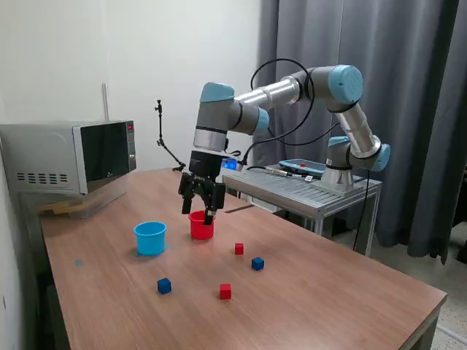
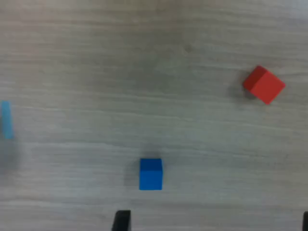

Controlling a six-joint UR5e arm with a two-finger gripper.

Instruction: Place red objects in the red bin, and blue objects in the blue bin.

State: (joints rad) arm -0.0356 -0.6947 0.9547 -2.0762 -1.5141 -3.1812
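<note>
Red and blue cubes lay scattered on the wooden table (image 1: 328, 292), none of them inside a cup. The microwave (image 1: 69, 157) sat at the table's far corner on the exterior view's left, and the arm (image 1: 292, 91) reached from its base on a metal stand over the middle of the table. Its gripper (image 1: 203, 211) hung fingers-down, its tips well above the level of the red cup's rim; the fingers stood apart with nothing visibly between them. The light-blue cup (image 1: 150, 238) stood upright just beside the red cup, toward the exterior view's left, the two near each other but not touching. Closer to the camera lay the four cubes, all resting on bare wood and apart from one another: one red cube (image 1: 238, 249) near the red cup, a blue cube (image 1: 257, 263) just beside it, a second red cube (image 1: 225, 291) nearer the front edge, and a second blue cube (image 1: 164, 286) to that one's left in the exterior view, below the light-blue cup. The wrist view showed one blue cube (image 2: 150, 174) and one red cube (image 2: 263, 84) well apart on the wood grain, a sliver of light blue at the edge, and dark fingertips (image 2: 121, 221) set wide at the frame's edge.
</note>
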